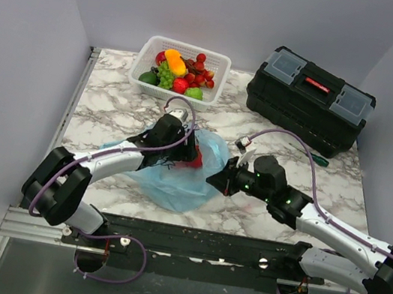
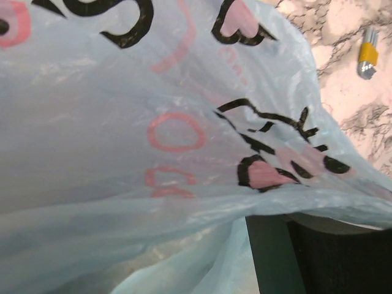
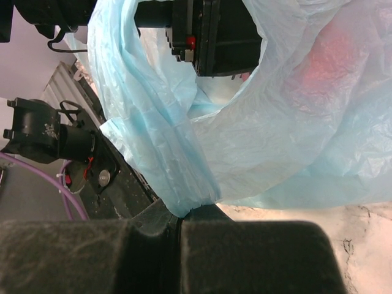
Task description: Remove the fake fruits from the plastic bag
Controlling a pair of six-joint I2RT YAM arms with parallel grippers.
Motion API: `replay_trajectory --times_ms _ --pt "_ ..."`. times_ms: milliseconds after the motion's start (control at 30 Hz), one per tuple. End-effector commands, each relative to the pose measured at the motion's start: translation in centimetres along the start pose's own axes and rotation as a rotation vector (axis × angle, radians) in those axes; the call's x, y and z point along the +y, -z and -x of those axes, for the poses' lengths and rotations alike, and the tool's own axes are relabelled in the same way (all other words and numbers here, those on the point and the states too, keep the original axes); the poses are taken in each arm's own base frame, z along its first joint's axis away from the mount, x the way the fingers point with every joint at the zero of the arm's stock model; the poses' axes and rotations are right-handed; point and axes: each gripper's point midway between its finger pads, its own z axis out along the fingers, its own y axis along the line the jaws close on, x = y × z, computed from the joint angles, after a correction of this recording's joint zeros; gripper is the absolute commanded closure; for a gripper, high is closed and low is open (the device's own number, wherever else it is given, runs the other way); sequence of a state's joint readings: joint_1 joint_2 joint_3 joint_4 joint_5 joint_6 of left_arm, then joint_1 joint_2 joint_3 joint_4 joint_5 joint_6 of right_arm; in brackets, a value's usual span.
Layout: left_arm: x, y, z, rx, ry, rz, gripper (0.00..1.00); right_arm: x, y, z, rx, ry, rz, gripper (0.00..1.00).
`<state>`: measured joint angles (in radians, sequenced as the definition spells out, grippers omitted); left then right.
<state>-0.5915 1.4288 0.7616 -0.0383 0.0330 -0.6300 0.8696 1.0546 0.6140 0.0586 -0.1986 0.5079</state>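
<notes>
Fake fruits are mostly heaped in the white lattice basket at the far side of the marble table. One red piece remains inside the plastic bag, showing through the thin blue film. The bag lies crumpled on the near side of the basket, well apart from it. The left gripper reaches into the bag's mouth beside the red piece. The film hides its jaws, which are partly open, so any hold cannot be told. The right gripper has its fingers pressed together on a gathered fold of the bag's edge. A black toolbox stands right of the basket. A green-handled screwdriver lies nearer than the basket, off to its right.
</notes>
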Motion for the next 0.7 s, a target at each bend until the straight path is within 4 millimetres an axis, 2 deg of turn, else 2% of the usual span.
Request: replay_trajectory --times_ms 0,200,433,667 --pt "-2.0 -0.3 1.5 -0.035 0.026 -0.061 0.29 0.2 0.2 0.6 -0.023 -0.001 -0.008 0.99" --pt "-2.3 -1.5 2.7 -0.035 0.038 -0.038 0.29 0.1 0.1 0.4 -0.016 -0.001 -0.005 0.99" --pt "-2.9 -3.0 0.0 0.055 0.024 -0.045 0.29 0.0 0.1 0.4 -0.020 -0.006 -0.013 0.99" --pt "-2.0 -4.4 -1.5 0.105 0.031 -0.009 0.33 0.0 0.0 0.4 -0.013 -0.006 -0.013 0.99"
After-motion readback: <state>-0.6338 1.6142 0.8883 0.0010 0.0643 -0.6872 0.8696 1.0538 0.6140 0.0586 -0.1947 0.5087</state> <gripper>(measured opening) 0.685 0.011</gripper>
